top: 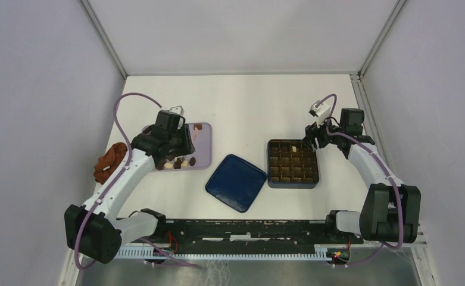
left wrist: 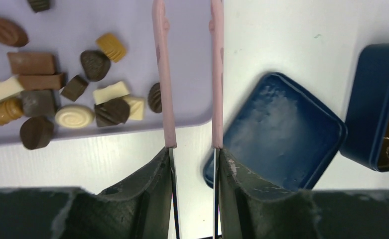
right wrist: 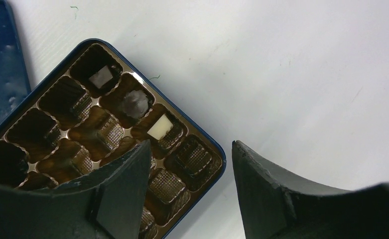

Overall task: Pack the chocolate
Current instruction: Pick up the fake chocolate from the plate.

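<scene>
Pink tongs (left wrist: 163, 74), pinched in the left pincer (left wrist: 193, 157), are held lengthwise over the lilac tray's (left wrist: 72, 20) right end, the chocolate (left wrist: 74, 115) being scattered on that tray to their left, while the right pincer (right wrist: 191, 149) is seen spread, empty.

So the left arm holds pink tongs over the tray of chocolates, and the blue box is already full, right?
Not full. The left gripper does hold the pink tongs over the tray, but the right wrist view shows the blue box nearly empty: only three chocolates are visible in its cells.
</scene>
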{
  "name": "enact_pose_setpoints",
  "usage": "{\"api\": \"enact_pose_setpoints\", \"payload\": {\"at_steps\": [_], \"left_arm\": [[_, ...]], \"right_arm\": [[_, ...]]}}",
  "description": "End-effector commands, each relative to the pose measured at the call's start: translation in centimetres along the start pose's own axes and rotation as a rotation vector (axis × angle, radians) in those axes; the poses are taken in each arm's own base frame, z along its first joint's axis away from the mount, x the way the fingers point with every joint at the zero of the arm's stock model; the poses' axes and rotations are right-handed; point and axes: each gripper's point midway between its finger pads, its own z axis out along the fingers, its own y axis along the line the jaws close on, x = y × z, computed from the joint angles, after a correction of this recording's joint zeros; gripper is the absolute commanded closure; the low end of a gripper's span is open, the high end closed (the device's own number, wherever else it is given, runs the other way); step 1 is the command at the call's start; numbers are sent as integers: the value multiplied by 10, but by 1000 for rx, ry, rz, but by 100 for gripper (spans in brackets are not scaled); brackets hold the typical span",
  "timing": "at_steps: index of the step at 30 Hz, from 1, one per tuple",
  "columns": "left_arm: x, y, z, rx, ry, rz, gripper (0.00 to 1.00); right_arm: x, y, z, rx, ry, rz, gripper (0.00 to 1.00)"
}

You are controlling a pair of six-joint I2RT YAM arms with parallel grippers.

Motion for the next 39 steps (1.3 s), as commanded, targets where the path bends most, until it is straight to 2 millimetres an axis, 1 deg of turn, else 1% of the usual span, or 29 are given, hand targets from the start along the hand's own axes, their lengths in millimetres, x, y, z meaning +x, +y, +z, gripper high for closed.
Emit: {"api": "enact_pose_setpoints", "payload": {"at_steps": [1,5,8,17,24,32,39], "left_arm": [[6,25,1,-61,28,-17,58],[10,37,9,-85,73,-33,58],[9,44,14,-118,95,-34,58],[9,60,28,-191,148,-57,57],[5,66,30,-224,146,-64,57],[11,72,36,-250,179,-65,57],[17,71,43,-242,209,-64,57]], "right_arm": [[-23,-2,-7,1,-62,-49,34],[-24,-2,-8,1,-65,-51,34],[-24,-1,-8,-2,-66,-52,34],[-25,1,-7,-10,-67,-57,34],[-25,2,-6,-15,-65,-58,34],[-24,2,-5,-16,-61,-58,34],[-23,3,-4,-20,-58,-59,34]]}}
